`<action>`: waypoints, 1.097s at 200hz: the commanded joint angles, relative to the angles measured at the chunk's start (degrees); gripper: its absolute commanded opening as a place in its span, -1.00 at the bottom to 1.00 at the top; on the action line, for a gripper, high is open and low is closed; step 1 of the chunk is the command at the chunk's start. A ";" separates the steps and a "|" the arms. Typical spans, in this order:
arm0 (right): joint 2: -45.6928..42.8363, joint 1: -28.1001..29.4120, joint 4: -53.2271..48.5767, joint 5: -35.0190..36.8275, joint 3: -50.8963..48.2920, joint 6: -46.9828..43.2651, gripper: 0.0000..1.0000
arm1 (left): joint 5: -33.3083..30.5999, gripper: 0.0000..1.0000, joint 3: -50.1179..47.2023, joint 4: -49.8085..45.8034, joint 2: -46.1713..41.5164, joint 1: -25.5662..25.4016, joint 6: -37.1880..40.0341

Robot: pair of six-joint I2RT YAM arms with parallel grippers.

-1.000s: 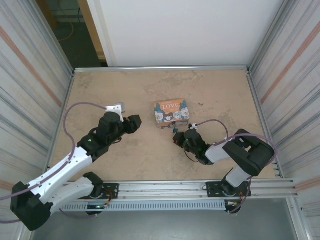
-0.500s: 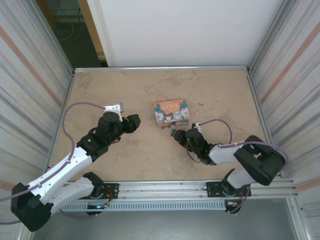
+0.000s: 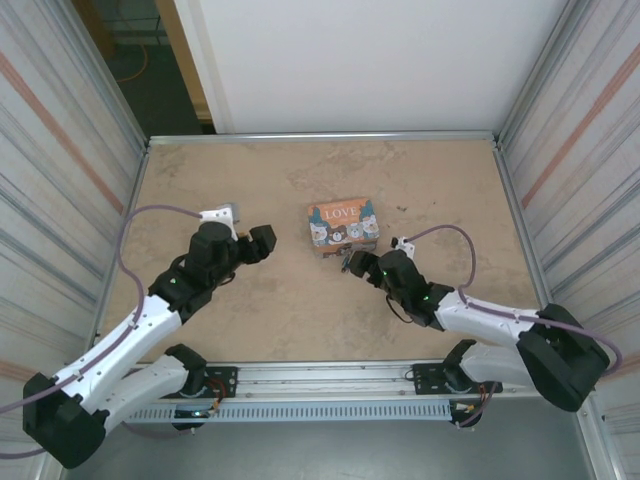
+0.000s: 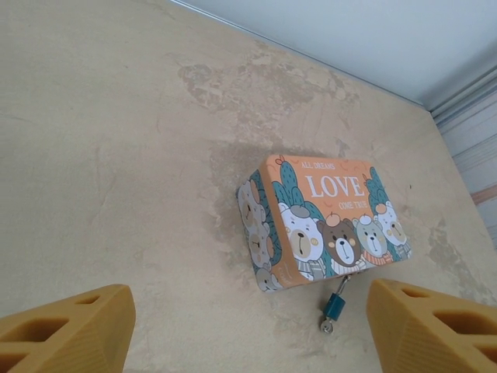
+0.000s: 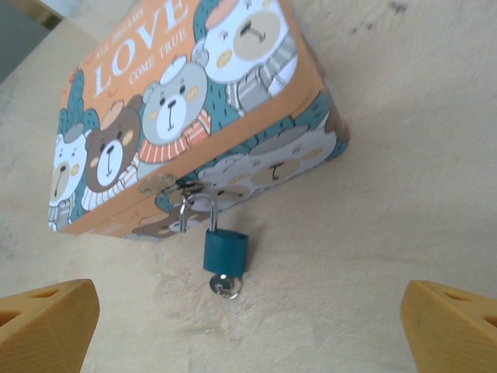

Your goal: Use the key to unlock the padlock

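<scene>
Two arms flank a tin (image 3: 343,222) near the middle of the tabletop (image 3: 440,180). The blue padlock (image 5: 225,250) hangs from the hasp (image 5: 167,185) on the tin's 6 o'clock side, with its thin shackle (image 5: 199,208) sprung open. A small silvery piece at the padlock's bottom end looks to be the key (image 5: 225,287), sitting in the keyhole. How deep it sits cannot be told.

The right gripper (image 3: 356,266) hovers at about 5 o'clock of the tin, just beside the padlock. Its jaws are spread wide, with nothing between the orange fingers (image 5: 46,318), and its wrist camera looks straight at the lock. The left gripper (image 3: 260,242) waits at 9 o'clock of the tin, well apart from it, its jaws likewise spread and empty.

The step in hand appears to be the retreat from the key, with the lock already opened. The next move calls for the right jaws to draw clear of the lock. Since the padlock dangles loosely from the hasp, it may swing or twist if touched.
</scene>
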 commanded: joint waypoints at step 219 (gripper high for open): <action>-12.07 -12.69 -9.27 -9.78 -1.45 -9.48 0.98 | 29.59 0.97 13.95 -2.39 21.59 12.58 7.14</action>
